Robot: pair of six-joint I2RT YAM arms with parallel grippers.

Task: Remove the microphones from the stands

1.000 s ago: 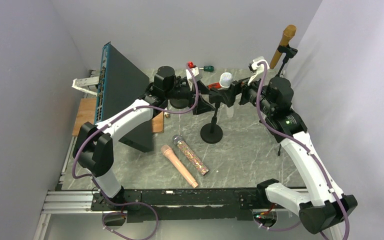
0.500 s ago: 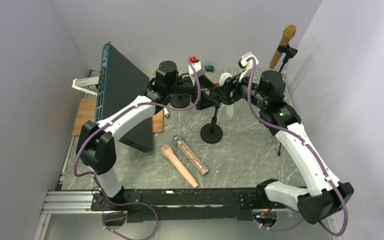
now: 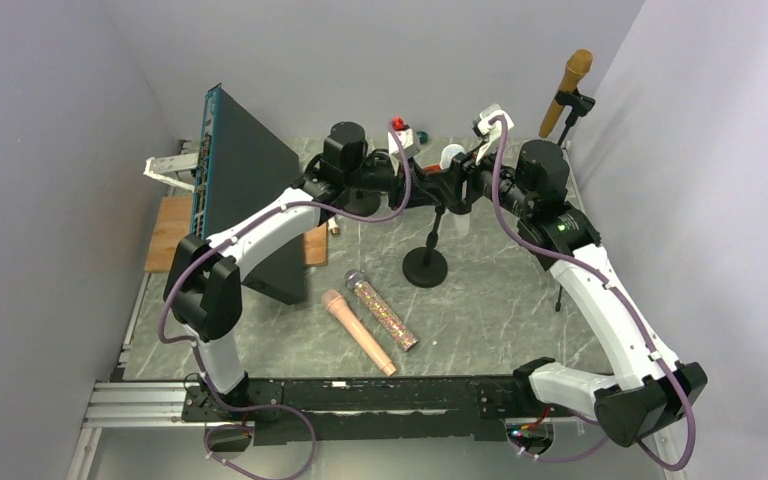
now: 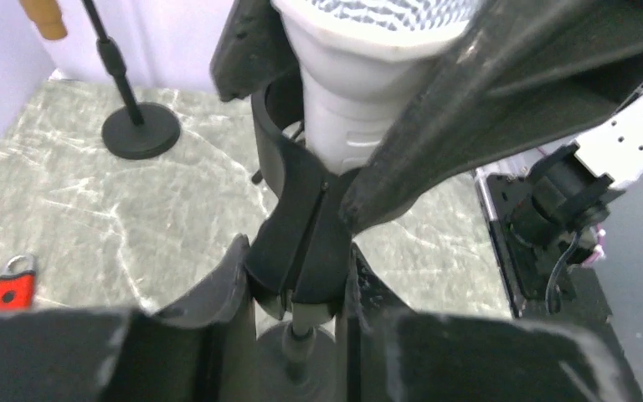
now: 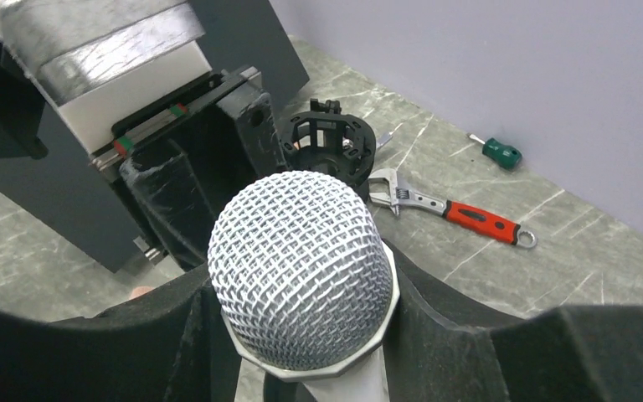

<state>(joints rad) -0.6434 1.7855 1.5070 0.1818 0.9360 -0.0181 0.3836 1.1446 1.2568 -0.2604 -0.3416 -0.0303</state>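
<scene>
Where the right jaws close, they hold the white microphone with the silver mesh head (image 5: 301, 260) by its body just under the head, with a dark finger against each side. The left jaws are drawn narrow around the lower part of the black plastic clip (image 4: 301, 243) that tops the black round-based microphone stand (image 3: 425, 268), bracing it. The microphone's white barrel sits down inside that clip, so it is not yet free. It is held above the grey marbled worktop (image 3: 500, 310), between the two arms.

The step in hand looks like the pull itself: one side steadies the stand and the other is set to draw the microphone out. The next move probably calls for a straight pull along the barrel's axis, out of the clip, with a firm left hold so the stand does not tip or lift with it.

Farther out, a pink microphone (image 3: 358, 332) and a glittery microphone (image 3: 382, 310) lie on the worktop in front of the stand. A red-handled adjustable wrench (image 5: 448, 209) and a green-handled screwdriver (image 5: 501, 153) lie near the back wall.
</scene>
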